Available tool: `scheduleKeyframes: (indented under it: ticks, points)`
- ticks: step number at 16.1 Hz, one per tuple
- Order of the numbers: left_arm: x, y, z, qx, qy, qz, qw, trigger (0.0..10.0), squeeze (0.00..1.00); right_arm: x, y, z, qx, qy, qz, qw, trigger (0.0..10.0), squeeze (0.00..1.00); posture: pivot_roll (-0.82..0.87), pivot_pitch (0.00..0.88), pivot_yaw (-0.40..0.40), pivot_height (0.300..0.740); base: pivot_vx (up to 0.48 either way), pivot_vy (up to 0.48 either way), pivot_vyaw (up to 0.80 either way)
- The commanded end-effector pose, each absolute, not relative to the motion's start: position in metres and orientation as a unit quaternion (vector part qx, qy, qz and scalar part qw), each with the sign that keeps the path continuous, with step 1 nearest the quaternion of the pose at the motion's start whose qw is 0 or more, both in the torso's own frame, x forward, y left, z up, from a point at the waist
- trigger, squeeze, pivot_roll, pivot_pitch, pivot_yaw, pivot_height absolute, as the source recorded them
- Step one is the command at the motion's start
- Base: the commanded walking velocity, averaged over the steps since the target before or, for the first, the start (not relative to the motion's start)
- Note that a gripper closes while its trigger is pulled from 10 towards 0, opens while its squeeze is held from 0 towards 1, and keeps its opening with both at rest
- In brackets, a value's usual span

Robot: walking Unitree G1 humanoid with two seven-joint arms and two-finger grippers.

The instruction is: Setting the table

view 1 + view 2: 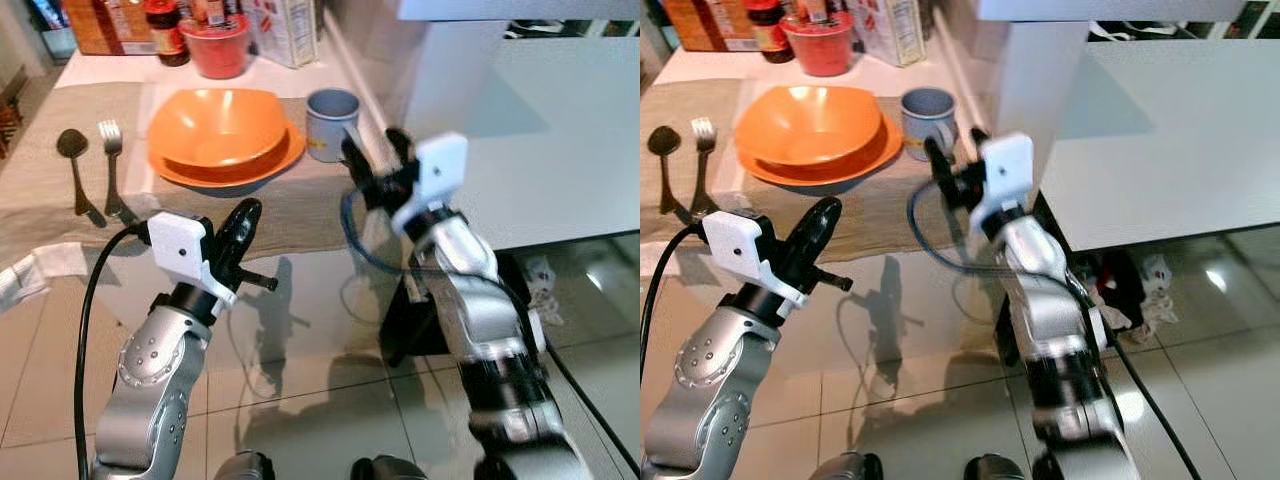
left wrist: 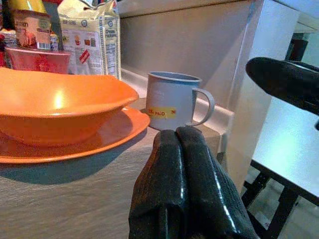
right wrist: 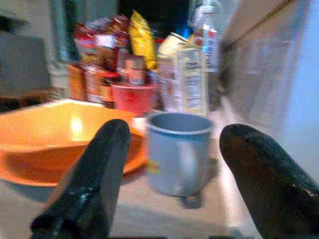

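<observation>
An orange bowl (image 1: 215, 125) sits on an orange plate (image 1: 228, 170) on a beige placemat (image 1: 300, 210). A dark spoon (image 1: 72, 160) and a fork (image 1: 112, 165) lie to the plate's left. A grey-blue mug (image 1: 332, 122) stands to the plate's right, handle toward the wall. My right gripper (image 1: 375, 150) hovers open just short of the mug (image 3: 177, 152), which sits in line with the gap between its fingers (image 3: 94, 179). My left gripper (image 1: 240, 225) is shut with nothing in it, at the table's front edge, pointing at the mug (image 2: 172, 102).
A red cup (image 1: 217, 45), jars and food packs (image 1: 285, 25) crowd the back of the table. A white wall and white counter (image 1: 560, 130) stand close on the right. Cables hang from my arms, and a black stand (image 1: 420, 310) is on the glossy tile floor below.
</observation>
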State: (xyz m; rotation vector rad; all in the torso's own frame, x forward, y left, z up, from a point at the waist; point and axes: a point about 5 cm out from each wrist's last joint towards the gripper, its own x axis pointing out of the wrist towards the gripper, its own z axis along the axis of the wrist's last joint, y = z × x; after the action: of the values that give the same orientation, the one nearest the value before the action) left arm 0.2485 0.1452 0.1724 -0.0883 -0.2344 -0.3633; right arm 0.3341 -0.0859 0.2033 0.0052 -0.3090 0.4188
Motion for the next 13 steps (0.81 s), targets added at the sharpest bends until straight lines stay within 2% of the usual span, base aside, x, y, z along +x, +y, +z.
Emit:
scheduleKeyframes:
  ticks: [1, 13]
  points:
    - [0.2469, 0.1435, 0.1755, -0.037, -0.119, -0.185, 0.975, 10.0, 0.0, 0.3354, -0.0863, 0.2015, 0.0, -0.151, 0.2, 0.968, 10.0, 1.0, -0.06, 0.099, -0.01, 0.74, 0.0, 0.0, 0.0]
    - [0.2469, 0.1435, 0.1755, -0.037, -0.119, -0.185, 0.975, 10.0, 0.0, 0.3354, -0.0863, 0.2015, 0.0, -0.151, 0.2, 0.968, 10.0, 1.0, -0.06, 0.099, -0.01, 0.74, 0.0, 0.0, 0.0]
